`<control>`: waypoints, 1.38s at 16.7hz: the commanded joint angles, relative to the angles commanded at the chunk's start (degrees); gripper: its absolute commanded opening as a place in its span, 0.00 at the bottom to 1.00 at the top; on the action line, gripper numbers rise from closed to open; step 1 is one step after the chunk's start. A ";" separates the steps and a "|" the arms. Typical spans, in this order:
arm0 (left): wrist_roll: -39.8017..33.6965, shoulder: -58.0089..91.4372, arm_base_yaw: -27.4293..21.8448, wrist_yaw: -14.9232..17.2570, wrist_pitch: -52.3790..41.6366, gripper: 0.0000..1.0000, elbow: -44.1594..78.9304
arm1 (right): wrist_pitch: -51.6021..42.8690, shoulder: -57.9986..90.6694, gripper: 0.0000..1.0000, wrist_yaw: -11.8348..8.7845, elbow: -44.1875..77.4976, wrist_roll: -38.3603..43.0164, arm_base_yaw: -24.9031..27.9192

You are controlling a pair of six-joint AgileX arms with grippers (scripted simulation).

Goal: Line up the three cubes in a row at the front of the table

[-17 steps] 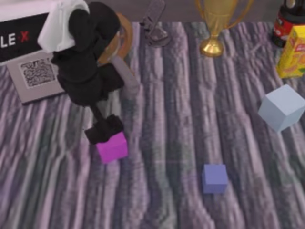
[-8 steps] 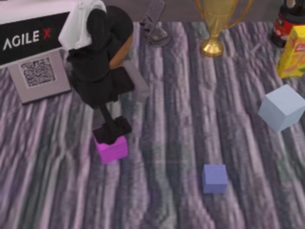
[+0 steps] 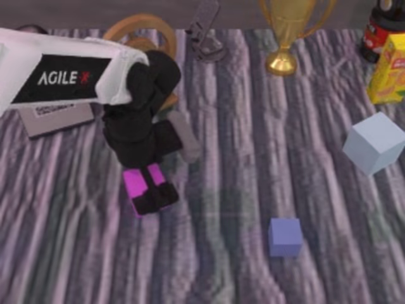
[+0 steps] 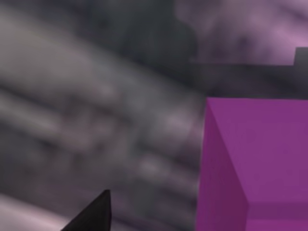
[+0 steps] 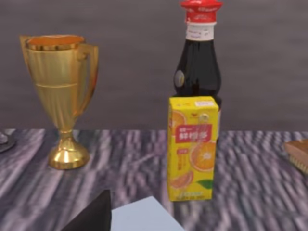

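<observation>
Top view: my left gripper (image 3: 154, 195) has come down over the plain matte magenta cube (image 3: 135, 182) on the left half of the purple-grey wood-grain table (image 3: 240, 158). A second ago it sat at the cube's far upper edge with mainly the near part showing; now the black fingers cross its middle and right, and magenta shows behind, to the left and in front of them. The cube itself has not shifted from its spot.

Left wrist view: magenta cube (image 4: 255, 163) close up, filling one side, one dark fingertip (image 4: 91, 214) in the corner. The fingers look spread to either side of the cube rather than pinching it, but the arm hides the contact, so I hold that loosely.

My read: approach finished, grasp next; nothing lifted yet.

The other two are untouched. Small periwinkle-blue cube (image 3: 285, 237) sits right of centre toward the front; large pale blue-grey cube (image 3: 374, 143) is near the right edge, farther back, just in front of the yellow juice carton (image 3: 390, 69). No row formed yet.

My right arm is parked out of the top view; its wrist camera looks at the gold trophy cup (image 5: 62, 96) and the carton.
</observation>
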 joint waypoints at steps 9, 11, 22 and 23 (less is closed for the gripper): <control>0.06 1.85 -0.03 0.02 3.50 0.77 -2.22 | 0.00 0.00 1.00 0.00 0.00 0.00 0.00; 0.06 1.85 -0.03 0.02 3.50 0.62 -2.22 | 0.00 0.00 1.00 0.00 0.00 0.00 0.00; 0.06 1.85 -0.03 0.02 3.50 0.00 -2.22 | 0.00 0.00 1.00 0.00 0.00 0.00 0.00; 0.06 1.85 -0.03 0.02 3.50 0.00 -2.22 | 0.00 0.00 1.00 0.00 0.00 0.00 0.00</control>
